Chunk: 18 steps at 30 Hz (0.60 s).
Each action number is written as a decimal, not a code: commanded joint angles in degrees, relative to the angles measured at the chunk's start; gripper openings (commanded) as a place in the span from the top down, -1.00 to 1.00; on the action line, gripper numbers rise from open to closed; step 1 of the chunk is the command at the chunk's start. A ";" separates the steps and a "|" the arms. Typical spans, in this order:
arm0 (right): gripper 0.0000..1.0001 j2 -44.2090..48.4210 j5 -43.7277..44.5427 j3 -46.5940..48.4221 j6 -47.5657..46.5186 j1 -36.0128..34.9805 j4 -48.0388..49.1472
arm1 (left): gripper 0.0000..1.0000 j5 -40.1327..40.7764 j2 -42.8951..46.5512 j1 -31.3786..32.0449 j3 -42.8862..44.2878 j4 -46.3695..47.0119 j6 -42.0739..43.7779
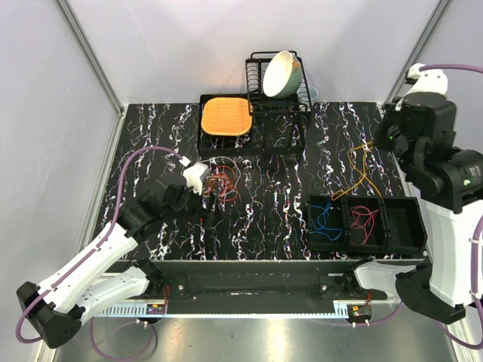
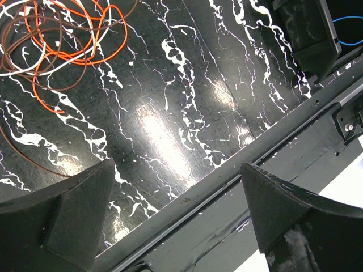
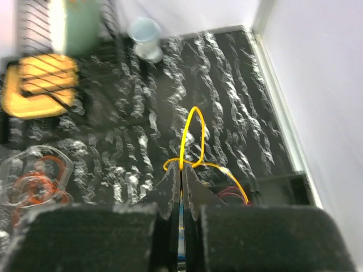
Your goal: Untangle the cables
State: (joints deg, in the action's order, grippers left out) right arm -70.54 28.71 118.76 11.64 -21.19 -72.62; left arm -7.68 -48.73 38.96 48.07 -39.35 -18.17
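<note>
The left end effector (image 1: 213, 197) is spread wide and holds nothing. In its wrist view the two dark fingers (image 2: 74, 218) stand well apart, with only the black marbled bench (image 2: 170, 130) between them. The tangle of cables (image 2: 57, 39), made of orange, brown and white loops laid over one another, lies on the bench just beyond the fingertips and toward the left finger's side. It is close but not touched. Off to the end effector's other side, the corner of a black bin (image 2: 306, 34) shows with a blue cable (image 2: 349, 20) inside.

The right end effector (image 3: 181, 177) is pinched closed on a yellow cable (image 3: 193, 141) and is raised above the bench. A narrow loop of this cable stands up just ahead of the fingertips. From the grip it trails down and back toward the bin (image 1: 400, 202), which sits below and inward of the end effector. Its low end seems to reach the bin's rim, though the wrist view is too blurred to be sure. In the top view the bin's left compartment holds the blue cable and the middle one holds a red cable (image 1: 364, 219).

Far ahead of the right end effector, at the back of the bench, stands a dish rack (image 1: 260, 94) with a bowl (image 1: 281, 74). An orange mat (image 1: 225, 115) lies beside the rack.
</note>
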 commanded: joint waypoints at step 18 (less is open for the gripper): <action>1.00 -3.74 -0.67 22.33 -2.33 0.36 3.98 | -0.90 3.46 0.83 0.15 -0.44 2.88 1.12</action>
State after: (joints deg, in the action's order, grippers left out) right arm -76.55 26.06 145.23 9.32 -21.15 -70.15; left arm -5.65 -48.21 38.96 47.46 -39.20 -17.93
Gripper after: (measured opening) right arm 0.011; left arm 0.951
